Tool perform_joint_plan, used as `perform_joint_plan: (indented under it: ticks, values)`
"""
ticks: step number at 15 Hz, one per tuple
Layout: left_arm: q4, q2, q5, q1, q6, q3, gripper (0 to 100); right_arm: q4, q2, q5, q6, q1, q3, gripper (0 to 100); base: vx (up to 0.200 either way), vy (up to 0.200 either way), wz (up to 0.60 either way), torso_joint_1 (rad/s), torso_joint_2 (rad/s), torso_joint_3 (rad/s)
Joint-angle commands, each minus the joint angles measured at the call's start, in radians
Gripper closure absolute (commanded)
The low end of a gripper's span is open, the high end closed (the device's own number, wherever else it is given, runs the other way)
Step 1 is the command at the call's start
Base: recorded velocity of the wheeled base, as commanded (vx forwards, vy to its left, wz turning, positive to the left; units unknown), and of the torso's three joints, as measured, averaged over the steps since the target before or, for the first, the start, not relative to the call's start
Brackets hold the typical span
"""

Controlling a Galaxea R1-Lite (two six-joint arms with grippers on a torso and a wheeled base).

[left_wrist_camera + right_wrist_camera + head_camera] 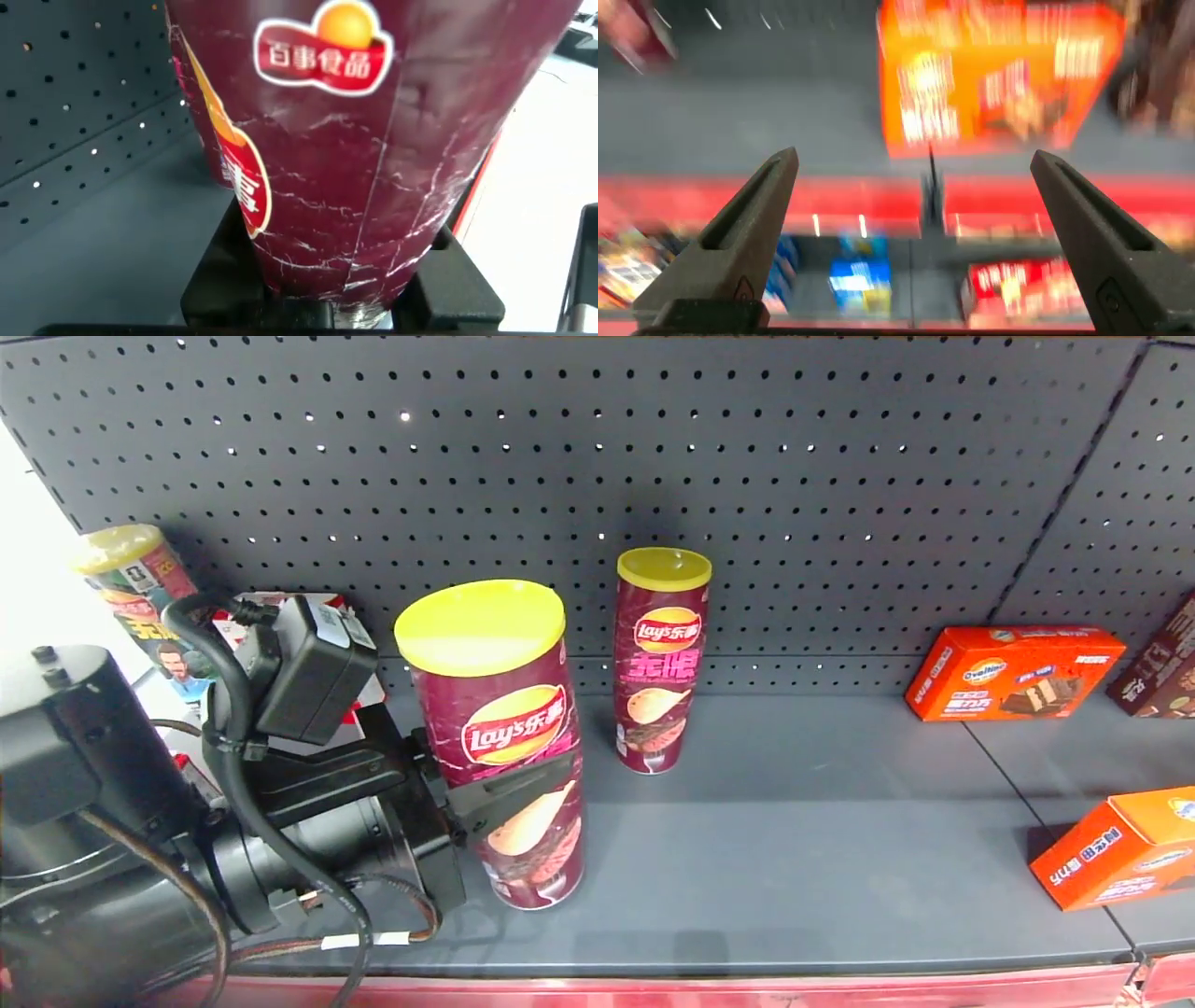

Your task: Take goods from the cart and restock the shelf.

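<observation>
grey shelf (794, 859) is bearing a maroon chip can (499, 709) near its front edge, with the left gripper (509, 793) clamping its jaws around the can. a second chip can (658, 653) is standing just behind. the right gripper (915, 157) is holding its jaws wide, facing an orange box (990, 75).

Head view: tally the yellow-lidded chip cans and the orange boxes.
Chip cans: 3 (near can, back can, far-left can)
Orange boxes: 2 (back box, front box)
Total: 5
</observation>
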Motion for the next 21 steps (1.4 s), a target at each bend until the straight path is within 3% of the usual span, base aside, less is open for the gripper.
perform_joint_plan:
  ticks: [1, 3, 5, 7, 10, 15, 18, 21]
  values:
    - [-0.002, 0.032, -0.004, 0.0, 0.001, -0.038, 100, -0.083, 0.384, 0.068, -0.065, 0.066, -0.229, 0, 0.0, 0.0, 0.0, 0.0, 0.0, 0.0]
    - [-0.003, 0.055, -0.016, 0.002, 0.001, -0.064, 100, -0.161, 0.497, 0.074, -0.065, 0.079, -0.268, 0, 0.0, 0.0, 0.0, 0.0, 0.0, 0.0]
    - [-0.003, 0.071, -0.02, 0.017, -0.002, -0.086, 100, -0.18, 0.651, 0.103, -0.059, 0.151, -0.335, 0, 0.0, 0.0, 0.0, 0.0, 0.0, 0.0]
    - [-0.003, 0.071, -0.045, 0.031, -0.002, -0.086, 100, -0.275, 0.803, 0.103, -0.034, 0.295, -0.404, 0, 0.0, 0.0, 0.0, 0.0, 0.0, 0.0]
    - [-0.003, 0.066, -0.053, 0.046, -0.002, -0.083, 100, -0.282, 0.919, 0.108, -0.034, 0.382, -0.488, 0, 0.0, 0.0, 0.0, 0.0, 0.0, 0.0]
    - [-0.002, 0.051, -0.088, 0.094, -0.004, -0.076, 100, -0.342, 1.165, 0.133, -0.112, 0.393, -0.597, 0, 0.0, 0.0, 0.0, 0.0, 0.0, 0.0]
    - [-0.002, 0.043, -0.088, 0.105, -0.004, -0.072, 100, -0.485, 1.297, 0.231, -0.12, 0.39, -0.633, 0, 0.0, 0.0, 0.0, 0.0, 0.0, 0.0]
    - [-0.002, 0.04, -0.094, 0.109, -0.005, -0.064, 100, -0.513, 1.384, 0.356, -0.132, 0.388, -0.694, 0, 0.0, 0.0, 0.0, 0.0, 0.0, 0.0]
